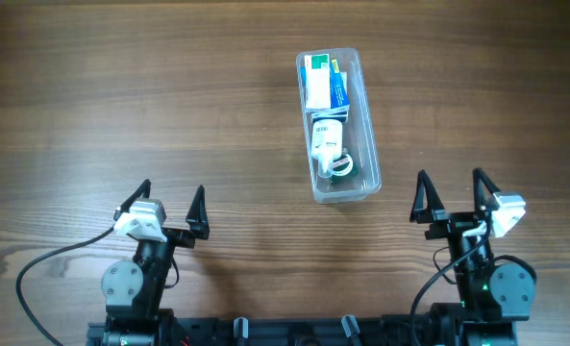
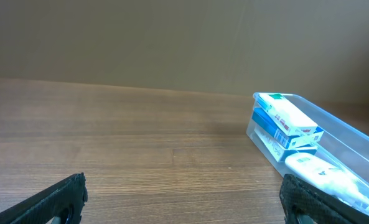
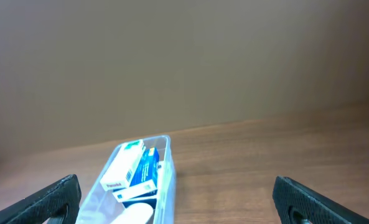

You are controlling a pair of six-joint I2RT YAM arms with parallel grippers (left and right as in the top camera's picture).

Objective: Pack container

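The clear plastic container [image 1: 363,123] lies lengthwise on the wooden table, right of centre. Inside at its far end are a white-and-green box [image 1: 315,79] and a blue box [image 1: 338,85]; a white bottle [image 1: 327,139] lies at the near end with a green-and-white ring item [image 1: 340,168]. The container also shows in the left wrist view [image 2: 352,134] and the right wrist view [image 3: 165,168]. My left gripper [image 1: 172,207] is open and empty at the near left. My right gripper [image 1: 451,199] is open and empty, near and to the right of the container.
The wooden table [image 1: 150,96] runs across the whole view. A black cable [image 1: 49,261] loops beside the left arm's base at the near edge.
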